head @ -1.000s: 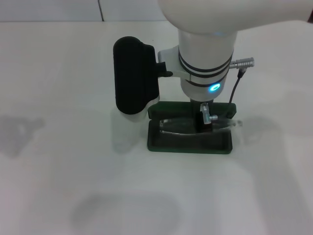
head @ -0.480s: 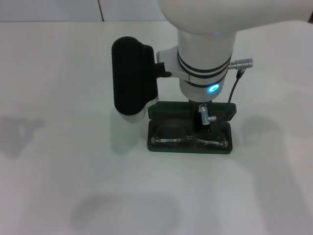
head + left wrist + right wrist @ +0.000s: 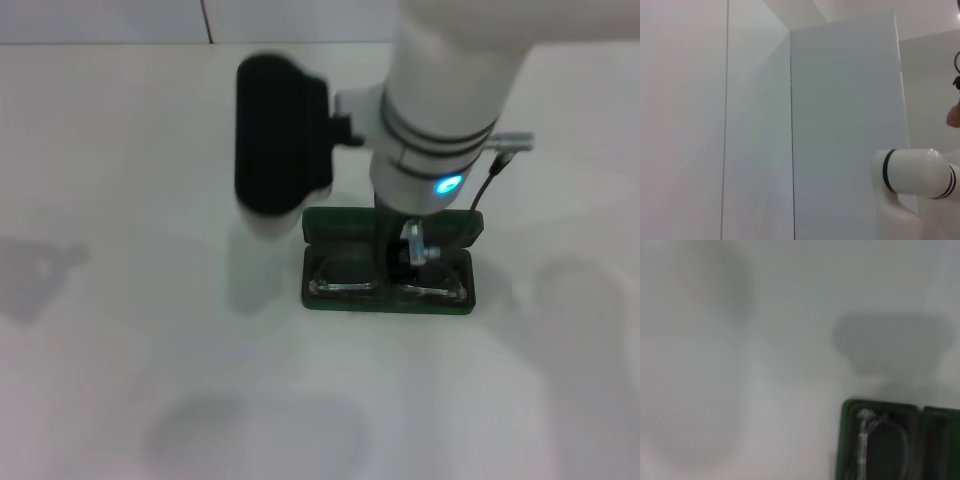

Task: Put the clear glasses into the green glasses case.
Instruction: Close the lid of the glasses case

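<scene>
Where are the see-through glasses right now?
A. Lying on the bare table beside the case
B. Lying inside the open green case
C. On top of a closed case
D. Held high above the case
B: the clear glasses lie in the tray of the open green glasses case, under the right gripper.

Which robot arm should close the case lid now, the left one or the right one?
Probably the right. Its hand hangs right over the open case, where the glasses already lie flat inside. The left arm is nowhere near the table; its camera sees only walls and part of a white robot arm.
</scene>
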